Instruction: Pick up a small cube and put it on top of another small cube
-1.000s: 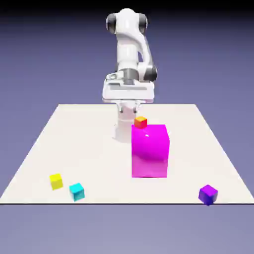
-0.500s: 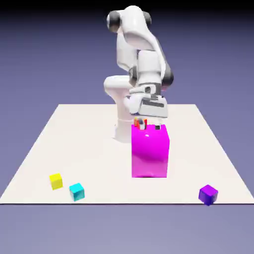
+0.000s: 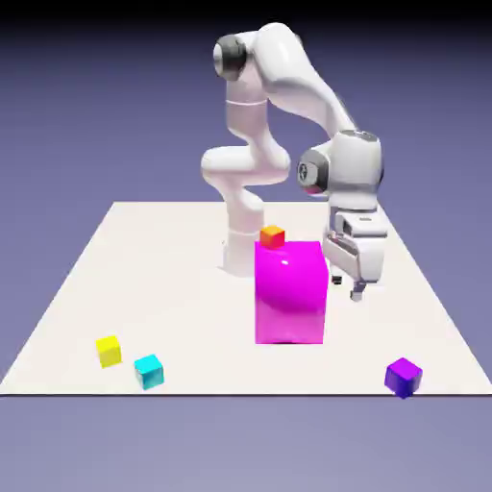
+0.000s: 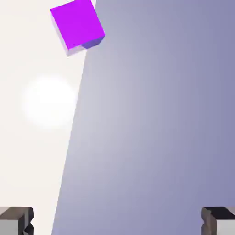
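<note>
White and jointed, my arm [image 3: 293, 72] arches out from its base and bends down on the exterior view's right of the magenta block [image 3: 289, 293], my pincer [image 3: 347, 288] pointing down in the air with its fingers apart and nothing between them. I see the small purple cube [image 3: 404, 378] at the surface's [image 3: 192, 317] near edge, close to its near right corner in the exterior view.

My arm [image 3: 353, 178] is white with dark grey joints. I see a magenta block [image 3: 289, 300], a purple cube [image 3: 404, 377] with darker blue-violet sides, a cyan cube [image 3: 149, 372], a yellow cube [image 3: 109, 352], an orange-red cube [image 3: 273, 236], and a cream table [image 3: 183, 288] against a blue-violet backdrop [image 3: 96, 115].
</note>
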